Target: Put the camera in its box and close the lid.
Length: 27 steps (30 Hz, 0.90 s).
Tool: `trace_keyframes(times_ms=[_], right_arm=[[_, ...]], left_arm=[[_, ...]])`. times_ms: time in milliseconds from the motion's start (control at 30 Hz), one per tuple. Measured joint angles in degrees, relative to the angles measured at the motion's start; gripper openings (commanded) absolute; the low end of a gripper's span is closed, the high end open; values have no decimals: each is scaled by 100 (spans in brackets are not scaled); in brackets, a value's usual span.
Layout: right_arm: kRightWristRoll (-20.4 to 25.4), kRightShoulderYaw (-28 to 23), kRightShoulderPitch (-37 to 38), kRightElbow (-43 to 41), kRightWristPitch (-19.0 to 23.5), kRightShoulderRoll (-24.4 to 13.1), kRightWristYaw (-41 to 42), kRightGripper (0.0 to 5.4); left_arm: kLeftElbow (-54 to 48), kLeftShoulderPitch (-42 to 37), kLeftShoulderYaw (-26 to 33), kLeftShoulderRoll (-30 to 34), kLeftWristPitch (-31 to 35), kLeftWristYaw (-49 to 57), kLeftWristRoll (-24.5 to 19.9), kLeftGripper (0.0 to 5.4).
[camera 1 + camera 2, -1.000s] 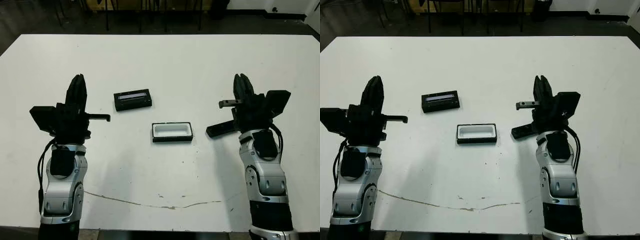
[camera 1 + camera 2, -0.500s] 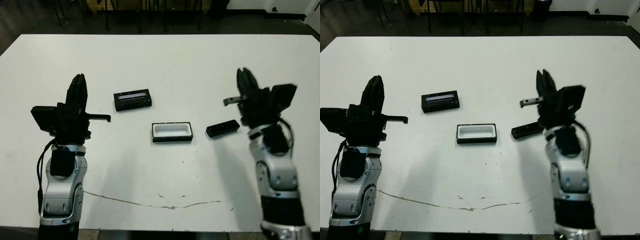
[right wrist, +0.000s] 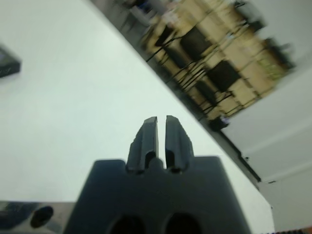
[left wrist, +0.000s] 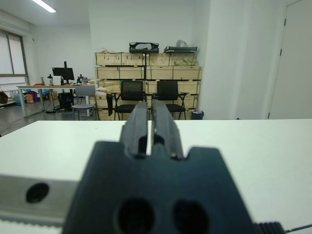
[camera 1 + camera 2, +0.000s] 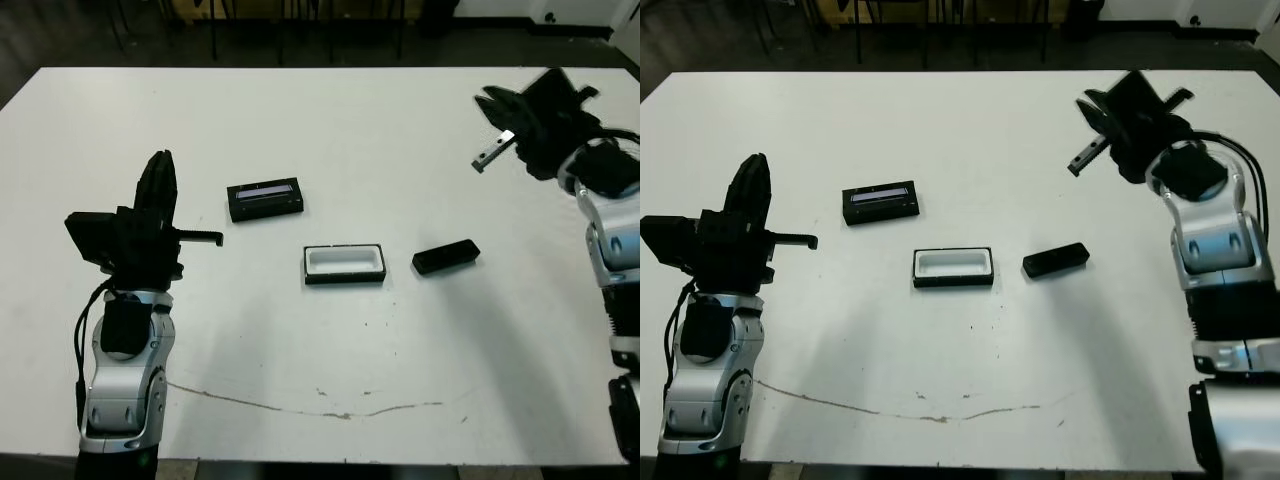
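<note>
Resting mid-surface: camera (image 5: pixel 446 257) just right of open box (image 5: pixel 345 264), ready for loading; lid (image 5: pixel 265 199) set aside behind-left. Fingers together, empty, on right gripper (image 3: pixel 161 131) and left gripper (image 4: pixel 149 117).

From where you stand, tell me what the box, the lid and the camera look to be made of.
The box: black outer walls, matte white lining, probably card or plastic with foam; unclear which. The lid: flat black slab with a pale grey strip, likely the same stock. The camera: matte black bar, probably plastic; no shine visible from here.
</note>
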Motion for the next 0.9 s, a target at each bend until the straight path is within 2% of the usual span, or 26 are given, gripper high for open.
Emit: trace_keyframes(times_ms=[167, 333, 533, 800, 900], right_arm=[[-462, 514, -98, 539, -466, -55, 413, 1], [-496, 728, -109, 812, -499, -76, 1077, 1], [-759, 1013, -117, 847, -413, -228, 1782, 1], [-808, 1105, -116, 834, -500, -425, 2351, 1], [-818, 1108, -103, 742, -359, -426, 2409, 1]], left_arm=[[-7, 12, 7, 3, 2, -25, -4, 0], [-35, 34, 14, 8, 64, -34, -1, 0], [-16, 36, 10, 5, 60, -81, -15, 0], [-7, 35, 6, 4, 61, -83, -3, 0], [-8, 35, 0, 4, 66, -81, 3, 0]])
